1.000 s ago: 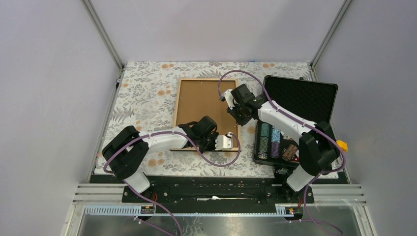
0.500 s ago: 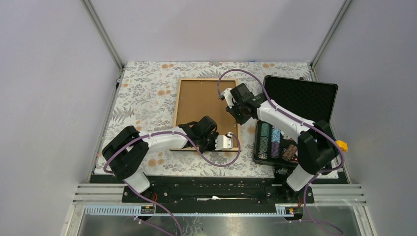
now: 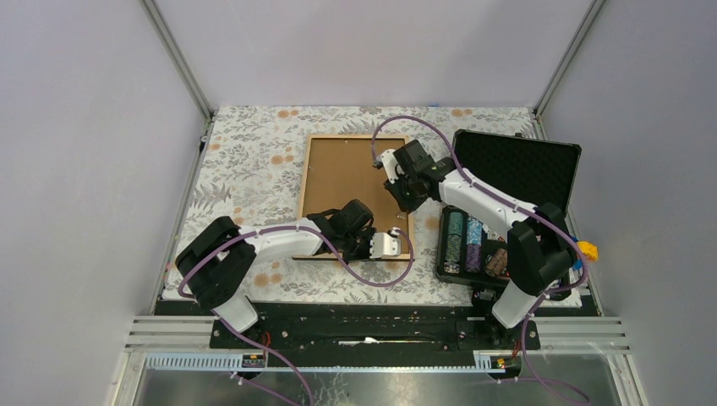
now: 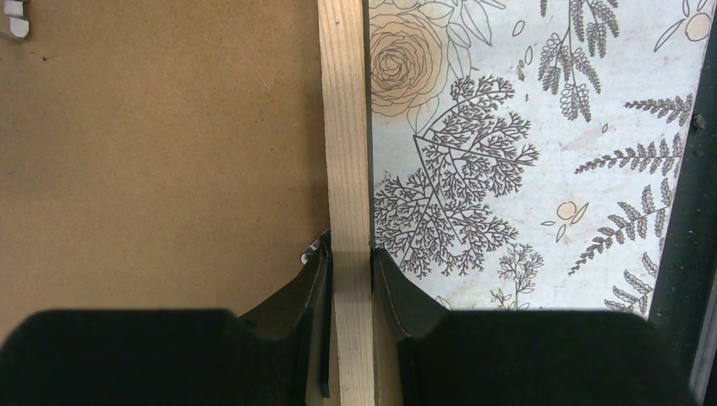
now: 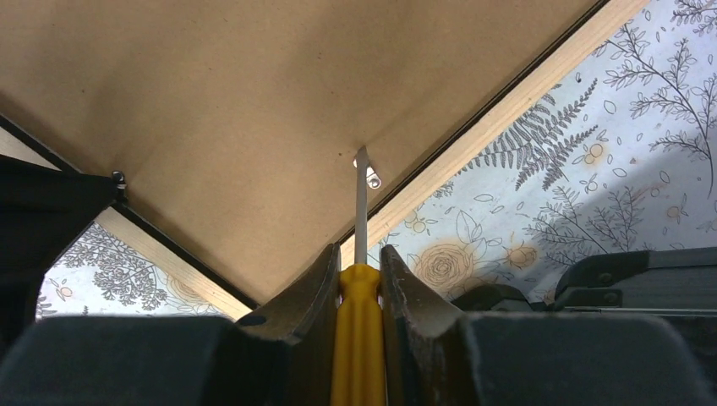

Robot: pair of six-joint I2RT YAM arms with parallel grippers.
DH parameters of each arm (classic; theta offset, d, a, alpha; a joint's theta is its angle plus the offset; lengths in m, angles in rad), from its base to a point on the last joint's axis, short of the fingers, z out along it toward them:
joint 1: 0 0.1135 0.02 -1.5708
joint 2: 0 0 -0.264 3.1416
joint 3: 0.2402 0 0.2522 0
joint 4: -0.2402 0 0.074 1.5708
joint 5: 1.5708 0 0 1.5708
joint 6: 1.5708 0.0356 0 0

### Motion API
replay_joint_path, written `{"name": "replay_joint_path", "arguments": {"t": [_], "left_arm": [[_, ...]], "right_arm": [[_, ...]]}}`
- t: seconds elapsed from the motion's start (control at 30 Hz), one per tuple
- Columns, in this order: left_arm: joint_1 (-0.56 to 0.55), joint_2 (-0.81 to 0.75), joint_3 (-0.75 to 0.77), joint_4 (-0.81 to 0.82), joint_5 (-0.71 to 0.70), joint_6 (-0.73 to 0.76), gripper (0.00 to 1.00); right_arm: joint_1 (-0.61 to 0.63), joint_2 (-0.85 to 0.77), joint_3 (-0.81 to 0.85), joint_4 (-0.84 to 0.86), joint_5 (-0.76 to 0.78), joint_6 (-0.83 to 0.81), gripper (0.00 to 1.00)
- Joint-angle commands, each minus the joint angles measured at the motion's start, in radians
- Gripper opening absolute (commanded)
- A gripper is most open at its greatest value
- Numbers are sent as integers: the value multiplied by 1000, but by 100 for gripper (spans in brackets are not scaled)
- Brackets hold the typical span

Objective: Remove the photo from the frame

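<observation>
With the left fingers (image 4: 314,288), pinched the light wood edge of the frame (image 3: 347,182), one finger over the brown back and one on the outer side, closed tight on the wood. Held the left gripper (image 4: 349,271) at about the middle of the frame's near edge, as seen from the top. With the right gripper (image 5: 359,262), squeezed a screwdriver (image 5: 359,338) by its yellow handle, both fingers closed against it. Pointed the thin metal tip at a small silver clip (image 5: 372,179) close to the wood edge, touching or almost touching; could not tell which. Saw the tool only from the right wrist; from the top, that clip was just a small silver spot and the tool was tucked under the arm. Saw only from the top the whole frame lying flat, back side up, on the flowery cloth (image 3: 254,161), just beside an open black case (image 3: 516,165) with stacks of chips (image 3: 469,237). Could not see the photo in any view, only the brown back.
</observation>
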Motion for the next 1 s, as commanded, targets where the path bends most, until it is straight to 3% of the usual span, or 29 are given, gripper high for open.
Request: {"name": "replay_joint_path", "arguments": {"t": [0.0, 0.3, 0.57, 0.77, 0.87, 0.97], "left_arm": [[-25, 26, -37, -62, 55, 7, 14], [-25, -28, -88, -126, -1, 72, 13], [-3, -151, -175, -230, -76, 170, 19], [164, -264, -169, -348, -66, 298, 43], [276, -309, -104, -436, 2, 356, 55], [309, -334, -26, -483, 57, 328, 62]], "right_arm": [[10, 26, 20, -32, -103, 28, 0], [6, -22, 90, -57, -75, 33, 0], [-14, -44, 137, -56, -154, 76, 0], [-52, -69, 128, -52, -166, 75, 0], [-93, -83, 135, -53, -173, 64, 0], [-107, -85, 144, -53, -161, 47, 0]]}}
